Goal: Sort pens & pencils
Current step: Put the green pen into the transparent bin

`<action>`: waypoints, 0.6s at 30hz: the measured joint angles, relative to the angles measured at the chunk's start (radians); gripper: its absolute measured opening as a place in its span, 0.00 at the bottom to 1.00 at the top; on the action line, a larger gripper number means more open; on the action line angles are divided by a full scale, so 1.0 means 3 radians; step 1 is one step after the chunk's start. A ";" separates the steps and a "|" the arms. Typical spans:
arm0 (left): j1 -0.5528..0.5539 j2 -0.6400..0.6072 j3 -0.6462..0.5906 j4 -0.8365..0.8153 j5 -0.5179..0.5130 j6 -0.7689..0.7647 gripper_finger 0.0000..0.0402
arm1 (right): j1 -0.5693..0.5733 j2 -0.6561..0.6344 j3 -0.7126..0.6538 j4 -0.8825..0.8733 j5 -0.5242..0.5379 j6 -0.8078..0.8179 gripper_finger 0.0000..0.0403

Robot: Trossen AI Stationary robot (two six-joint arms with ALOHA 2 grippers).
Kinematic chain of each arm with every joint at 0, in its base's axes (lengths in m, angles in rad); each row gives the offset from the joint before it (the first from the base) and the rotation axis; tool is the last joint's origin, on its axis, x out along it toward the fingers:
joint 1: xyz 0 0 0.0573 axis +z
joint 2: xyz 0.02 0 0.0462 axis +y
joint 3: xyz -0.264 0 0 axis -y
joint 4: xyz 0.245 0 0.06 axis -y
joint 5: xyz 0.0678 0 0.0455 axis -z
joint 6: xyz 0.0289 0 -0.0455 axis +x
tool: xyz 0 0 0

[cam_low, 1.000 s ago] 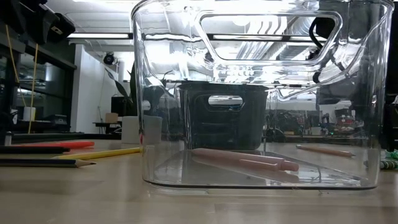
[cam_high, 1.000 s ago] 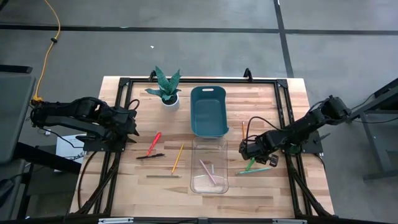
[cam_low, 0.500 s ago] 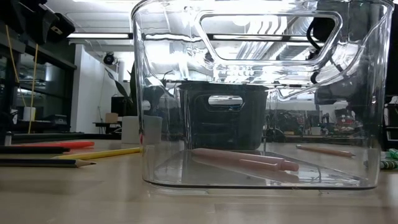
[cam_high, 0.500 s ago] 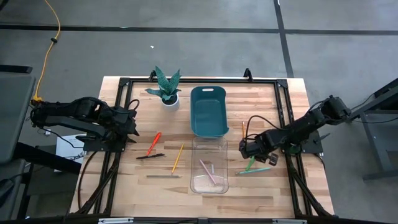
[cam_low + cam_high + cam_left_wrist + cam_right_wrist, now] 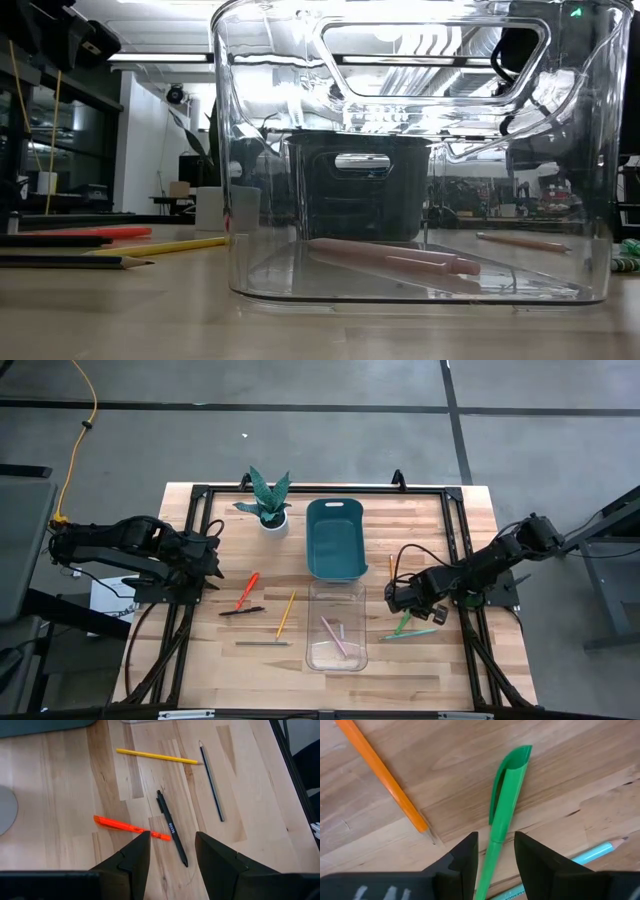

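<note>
Inside clear bin, 1 pink pen, right tool open over green pen.

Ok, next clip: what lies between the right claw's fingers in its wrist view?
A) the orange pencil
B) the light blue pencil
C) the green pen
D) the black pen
C: in the right wrist view the green pen runs down into the gap of the open right claw, with the orange pencil off to one side.
</note>
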 joint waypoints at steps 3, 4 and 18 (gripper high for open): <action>0.0001 0.0001 0.0000 -0.0001 0.0000 0.0013 0.36 | 0.0000 0.0000 0.0000 0.0050 0.0000 0.0000 0.29; 0.0001 0.0001 0.0000 0.0000 0.0001 0.0013 0.36 | 0.0000 0.0000 0.0000 0.0059 0.0000 0.0000 0.29; 0.0001 0.0000 0.0000 0.0000 0.0000 0.0011 0.36 | -0.0040 -0.0001 0.0000 -0.0055 0.0006 -0.0004 0.29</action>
